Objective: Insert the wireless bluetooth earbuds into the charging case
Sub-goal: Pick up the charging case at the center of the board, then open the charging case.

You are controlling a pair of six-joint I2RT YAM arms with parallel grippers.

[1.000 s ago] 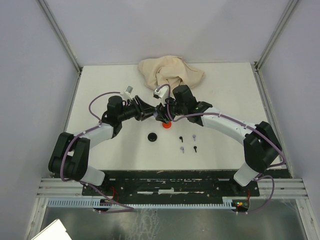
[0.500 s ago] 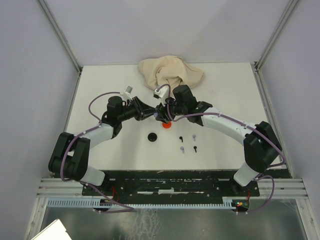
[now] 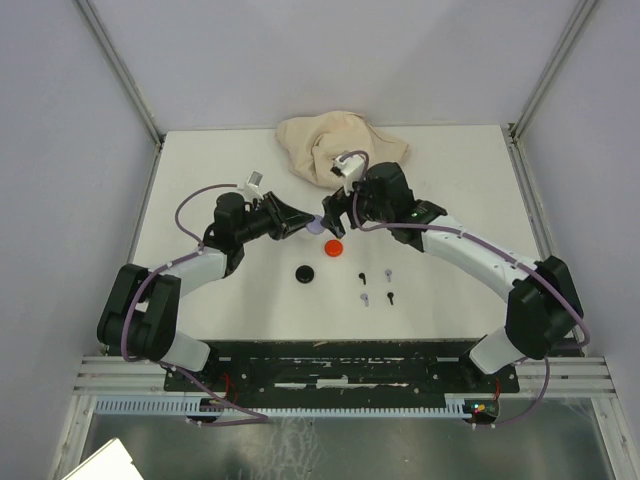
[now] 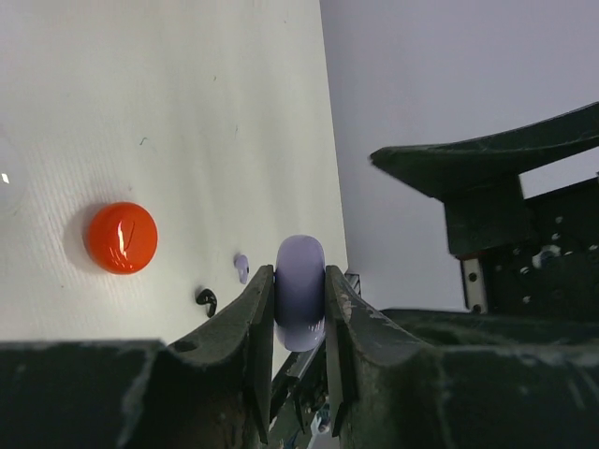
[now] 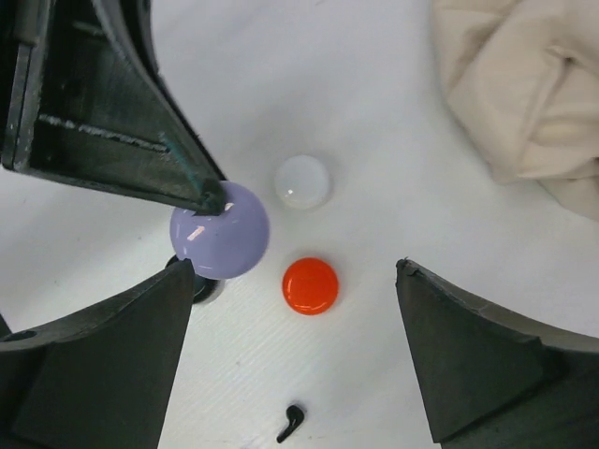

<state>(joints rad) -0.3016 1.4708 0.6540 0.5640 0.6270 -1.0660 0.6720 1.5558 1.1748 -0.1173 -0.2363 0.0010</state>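
My left gripper (image 3: 308,226) is shut on a round lavender case (image 4: 299,290), held on edge above the table; the case also shows in the right wrist view (image 5: 220,229). My right gripper (image 3: 334,210) is open and empty, hovering just right of that case, above a red disc (image 5: 310,285). Four tiny earbuds lie in front: a black one (image 3: 362,277), a lavender one (image 3: 387,272), a second lavender one (image 3: 365,298) and a second black one (image 3: 391,297). In the left wrist view I see one lavender earbud (image 4: 241,267) and one black earbud (image 4: 206,299). No red or white earbuds are in view.
A white disc (image 5: 302,181) lies beside the red disc (image 3: 333,247). A black disc (image 3: 304,274) lies nearer the bases. A crumpled beige cloth (image 3: 340,145) sits at the back of the table, close behind my right gripper.
My right gripper has drawn back toward the cloth and to the right, away from the lavender case. My left gripper still holds the case in nearly the same place.
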